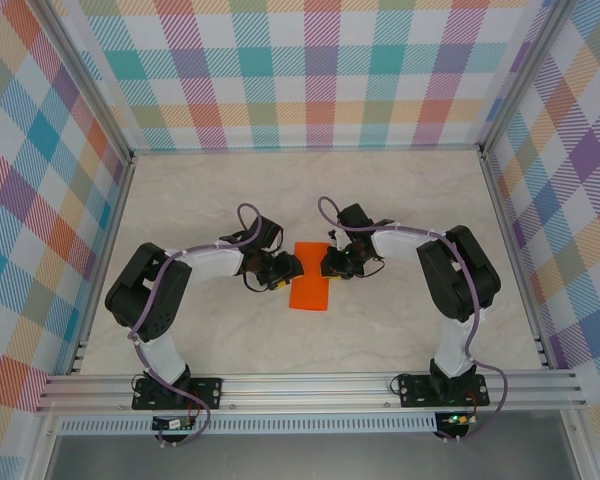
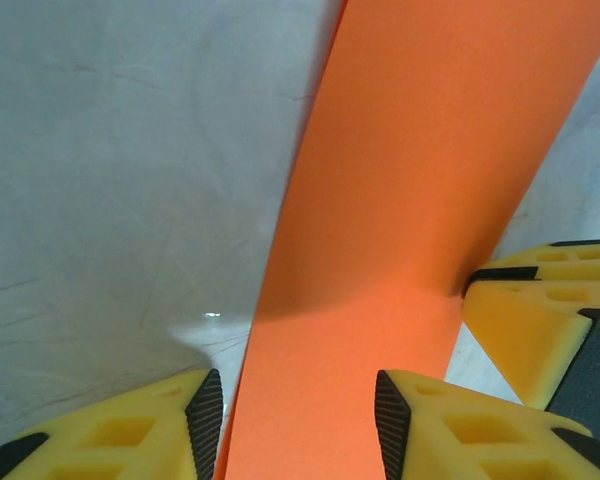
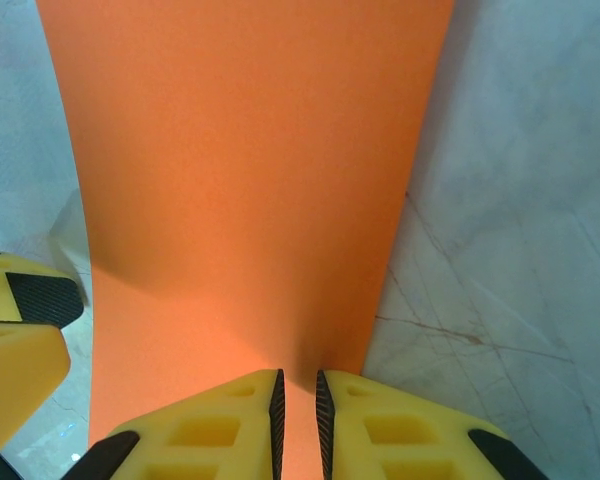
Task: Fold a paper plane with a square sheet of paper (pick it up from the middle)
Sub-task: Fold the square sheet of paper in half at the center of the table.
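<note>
The sheet of paper [image 1: 310, 277] is bright orange and lies flat on the table as a long rectangle between the two arms. My left gripper [image 1: 283, 272] sits at its left edge. In the left wrist view that gripper [image 2: 298, 400] is open, its pads straddling the strip of paper [image 2: 400, 200] without touching it. My right gripper [image 1: 332, 262] is at the paper's right edge about halfway along. Its jaws [image 3: 298, 385] are nearly shut, a thin gap between the pads, tips down on the paper [image 3: 240, 150].
The pale marble-patterned tabletop [image 1: 410, 330] spreads around the paper. Plaid walls [image 1: 300, 70] and aluminium rails [image 1: 310, 385] enclose it. Each wrist view catches the other gripper's yellow fingers [image 2: 540, 310] [image 3: 20, 340] close by across the paper.
</note>
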